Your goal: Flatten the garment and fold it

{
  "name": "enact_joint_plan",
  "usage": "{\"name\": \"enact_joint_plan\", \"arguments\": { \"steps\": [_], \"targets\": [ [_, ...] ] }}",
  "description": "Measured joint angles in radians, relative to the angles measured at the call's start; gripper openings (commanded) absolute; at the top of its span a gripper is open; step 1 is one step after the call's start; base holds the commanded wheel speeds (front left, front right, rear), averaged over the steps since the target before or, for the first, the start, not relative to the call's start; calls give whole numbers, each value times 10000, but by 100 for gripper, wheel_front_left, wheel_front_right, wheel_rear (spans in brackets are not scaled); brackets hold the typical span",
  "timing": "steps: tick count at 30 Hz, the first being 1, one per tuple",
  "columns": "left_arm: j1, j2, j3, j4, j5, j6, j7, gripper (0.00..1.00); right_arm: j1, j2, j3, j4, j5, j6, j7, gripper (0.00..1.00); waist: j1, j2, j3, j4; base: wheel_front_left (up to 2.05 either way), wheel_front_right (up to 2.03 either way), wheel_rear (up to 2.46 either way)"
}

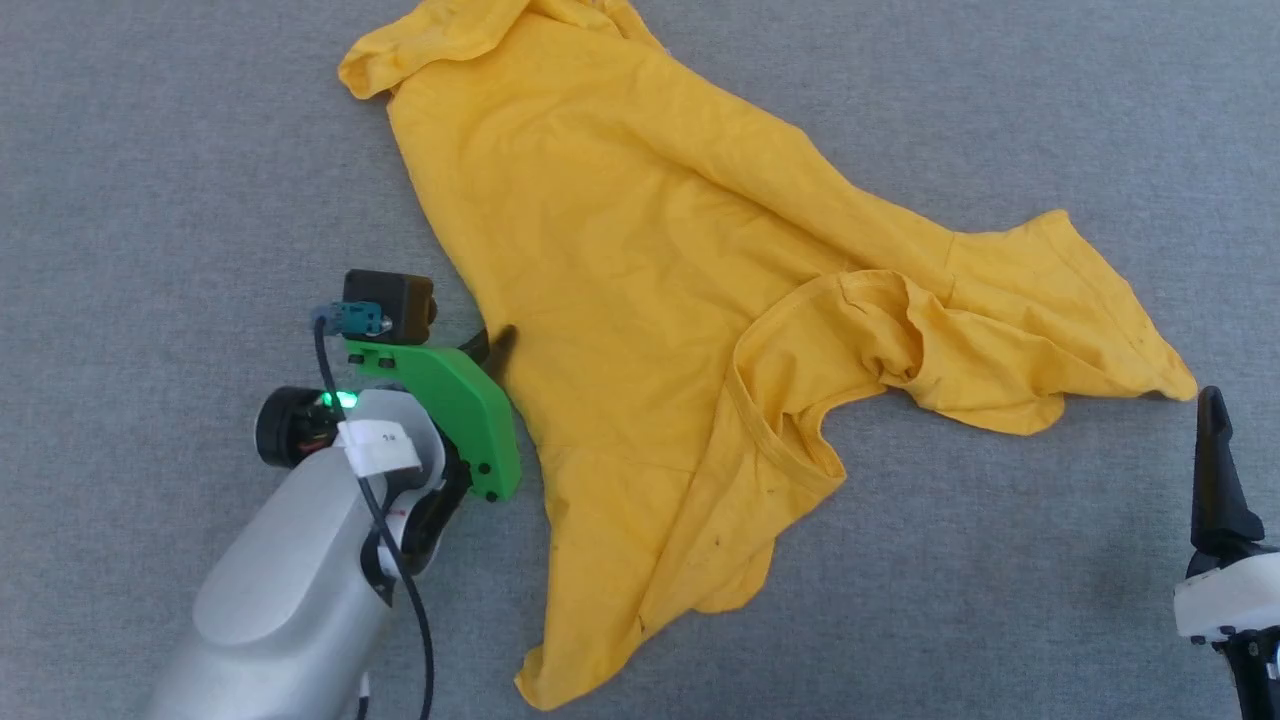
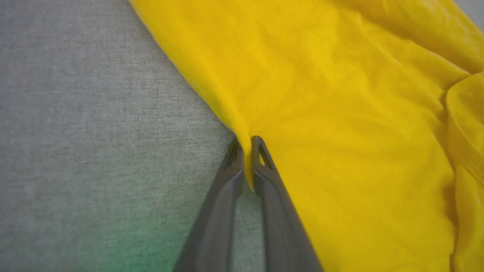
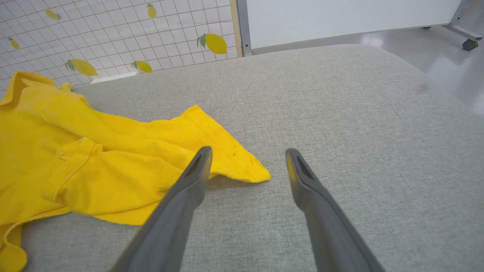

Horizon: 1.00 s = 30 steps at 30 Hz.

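The garment (image 1: 640, 300) lies rumpled and plain yellow on the grey surface (image 1: 150, 180). At the garment's left edge, the left gripper (image 2: 247, 151) pinches a thin fold of the cloth between its nearly closed fingers. The right gripper (image 3: 247, 158) is spread wide near the garment's right corner.

The bright yellow garment (image 1: 620, 280) lies spread but wrinkled, plain side up.

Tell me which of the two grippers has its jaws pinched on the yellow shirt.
The left gripper: its jaws pinch the edge of the yellow shirt. The right gripper hangs with jaws wide apart over the grey surface, holding nothing.
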<state>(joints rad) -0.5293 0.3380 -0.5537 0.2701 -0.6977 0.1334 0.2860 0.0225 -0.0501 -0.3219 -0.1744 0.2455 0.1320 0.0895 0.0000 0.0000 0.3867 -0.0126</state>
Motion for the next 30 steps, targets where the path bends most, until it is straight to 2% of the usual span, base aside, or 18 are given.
{"name": "enact_joint_plan", "arguments": {
  "steps": [3, 8, 12, 18, 19, 20, 21, 26, 30],
  "targets": [
    [-172, 138, 130, 63, 221, 58, -257, 0, 0, 2, -29, -17, 2, 0, 0, 100, 0, 0, 51, -22, 0, 0, 0],
    [-1396, 606, 690, 77, 819, 535, -941, 0, -9, 0, -77, -52, 2, 0, -2, 100, 0, 0, 207, 21, 0, 0, 0],
    [-2290, 711, 941, 293, 1283, 894, -1547, 0, -33, 0, -21, -48, 2, 0, -2, 100, 0, 0, 353, 54, 0, 0, 0],
    [-2623, 568, 802, 1534, 1524, 884, -1772, 0, -153, 0, 115, -8, 2, 0, -15, 100, 0, 0, 522, 11, 0, 0, 0],
    [-2617, 470, 805, 1756, 1494, 872, -1806, 26, -185, 0, 136, 13, 0, 0, -15, 100, 0, 0, 536, -8, 0, 0, 0],
    [-2615, 401, 807, 1902, 1482, 857, -1902, 38, -204, 0, 161, 23, 0, 0, -15, 100, 0, 0, 544, -25, 0, 0, 0],
    [-2614, 314, 826, 2067, 1425, 800, -2025, 100, -219, 0, 184, 44, 0, 0, -17, 100, 0, 0, 548, -46, 0, 0, 0],
    [-2572, -65, 1055, 2314, 918, 393, -2897, 100, -220, 0, 155, 182, -2, 0, -19, 100, 0, 0, 381, -59, 0, 0, 0],
    [-2262, -86, 1300, 1718, 855, 238, -3827, 100, -214, 0, 138, 263, -4, 0, -19, 100, 0, 0, 88, -33, 0, 0, 0]
  ]
}}
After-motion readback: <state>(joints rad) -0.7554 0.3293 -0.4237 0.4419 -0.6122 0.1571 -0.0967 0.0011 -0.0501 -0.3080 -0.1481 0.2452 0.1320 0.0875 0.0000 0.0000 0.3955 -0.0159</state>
